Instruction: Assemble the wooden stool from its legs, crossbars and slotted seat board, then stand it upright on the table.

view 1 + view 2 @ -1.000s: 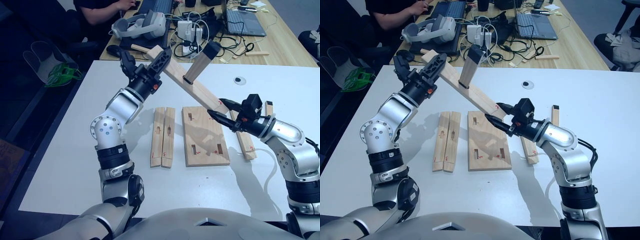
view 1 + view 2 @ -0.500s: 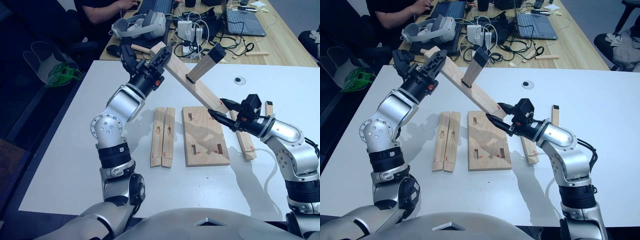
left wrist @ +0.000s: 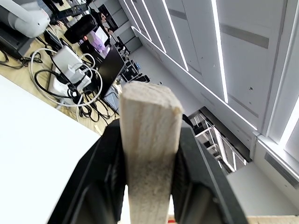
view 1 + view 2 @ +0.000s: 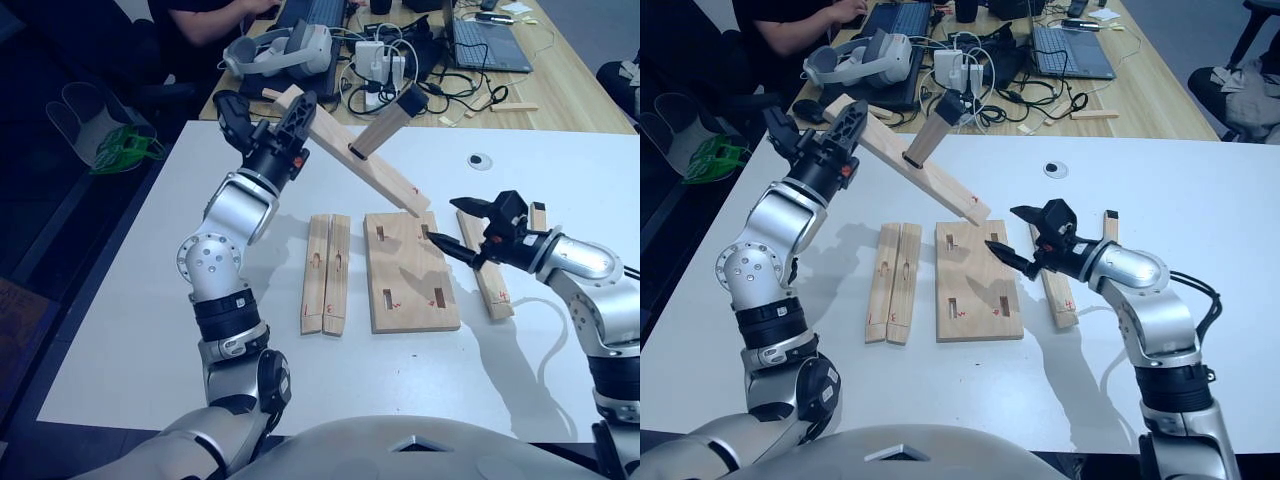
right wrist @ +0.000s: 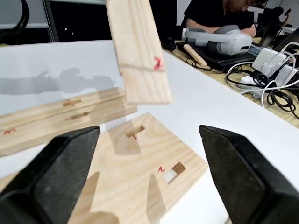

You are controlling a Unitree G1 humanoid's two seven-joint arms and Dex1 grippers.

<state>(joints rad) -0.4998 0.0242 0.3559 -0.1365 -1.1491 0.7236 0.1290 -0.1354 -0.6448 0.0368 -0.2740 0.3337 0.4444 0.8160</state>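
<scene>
My left gripper (image 4: 268,122) is shut on the upper end of a long wooden leg (image 4: 372,168), held in the air and slanting down toward the slotted seat board (image 4: 410,275). A short crossbar (image 4: 385,118) sticks up out of that leg. In the left wrist view the leg's end (image 3: 148,135) sits clamped between the fingers. My right gripper (image 4: 445,221) hangs open just right of the leg's low end, over the board's right side. Two more legs (image 4: 327,272) lie side by side left of the board, and another leg (image 4: 492,283) lies to its right.
A small black disc (image 4: 481,160) lies on the white table at the back right. Behind the table stands a wooden desk (image 4: 560,90) crowded with a headset (image 4: 280,48), laptops and cables. The table's near edge is bare.
My left gripper has swung the leg with its crossbar to the left and up, drawing its low end away from my right gripper. The right gripper has shifted slightly right and stands open.
</scene>
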